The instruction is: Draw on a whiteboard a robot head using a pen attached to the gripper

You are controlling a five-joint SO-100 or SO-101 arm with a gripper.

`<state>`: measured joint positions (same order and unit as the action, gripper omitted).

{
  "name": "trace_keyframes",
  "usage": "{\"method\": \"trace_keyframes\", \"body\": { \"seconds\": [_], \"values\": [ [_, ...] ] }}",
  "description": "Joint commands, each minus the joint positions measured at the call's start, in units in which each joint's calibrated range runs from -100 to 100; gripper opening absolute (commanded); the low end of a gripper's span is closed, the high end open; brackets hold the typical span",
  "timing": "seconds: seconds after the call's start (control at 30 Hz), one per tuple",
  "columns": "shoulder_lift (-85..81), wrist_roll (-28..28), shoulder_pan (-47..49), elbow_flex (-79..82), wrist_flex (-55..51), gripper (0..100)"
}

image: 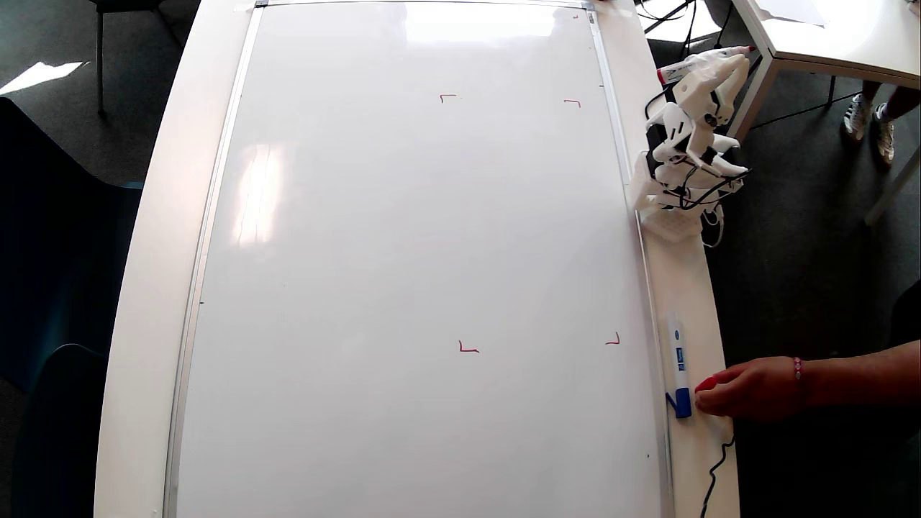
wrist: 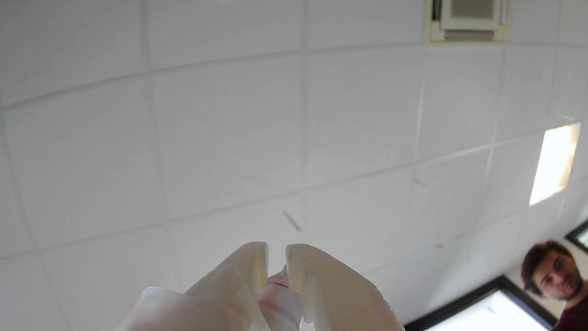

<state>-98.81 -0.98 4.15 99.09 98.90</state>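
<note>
The whiteboard (image: pixel 417 237) fills the overhead view, and its surface bears only four small red corner marks (image: pixel 468 348). The robot head is not in view. The arm sits folded at the board's right edge. Its white gripper (image: pixel 730 63) is off the board, raised and shut on the pen (image: pixel 691 66), a white marker with red ends that lies across it. In the wrist view the camera faces the ceiling. There the gripper (wrist: pixel 277 252) rises from the bottom edge with the pen (wrist: pixel 275 289) pinched between both fingers.
A white marker with a blue cap (image: pixel 677 367) lies on the table rim right of the board, and a person's hand (image: pixel 755 388) rests beside it. A black cable (image: pixel 718 464) trails below. Another table (image: pixel 827 43) stands at the upper right. A man's face (wrist: pixel 556 276) shows in the wrist view.
</note>
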Motion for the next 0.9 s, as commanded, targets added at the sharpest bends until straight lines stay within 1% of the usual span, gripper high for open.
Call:
{"method": "trace_keyframes", "body": {
  "seconds": [0.0,0.1,0.13,0.27,0.3,0.4,0.43,0.57,0.6,0.63,0.73,0.77,0.87],
  "values": [
    [1.0,-0.1,-0.4,-0.4,0.7,1],
    [1.0,-0.1,-0.4,-4.1,-3.3,1],
    [1.0,-0.1,-0.4,-8.3,-9.2,1],
    [1.0,-0.1,-0.4,-18.3,-23.1,1],
    [1.0,-0.1,-0.4,-22.8,-30.2,1],
    [1.0,-0.1,-0.4,-28.8,-41.3,1],
    [1.0,-0.1,-0.4,-32.4,-49.0,1],
    [1.0,-0.1,-0.4,-39.6,-66.8,1],
    [1.2,-0.2,0.0,-43.3,-76.0,1],
    [1.7,-0.5,-0.1,-44.9,-79.8,1],
    [7.0,-3.4,0.1,-51.8,-90.4,1],
    [12.6,-4.9,0.2,-57.6,-95.9,1],
    [21.9,-5.2,0.2,-68.1,-102.6,1]
  ]
}}
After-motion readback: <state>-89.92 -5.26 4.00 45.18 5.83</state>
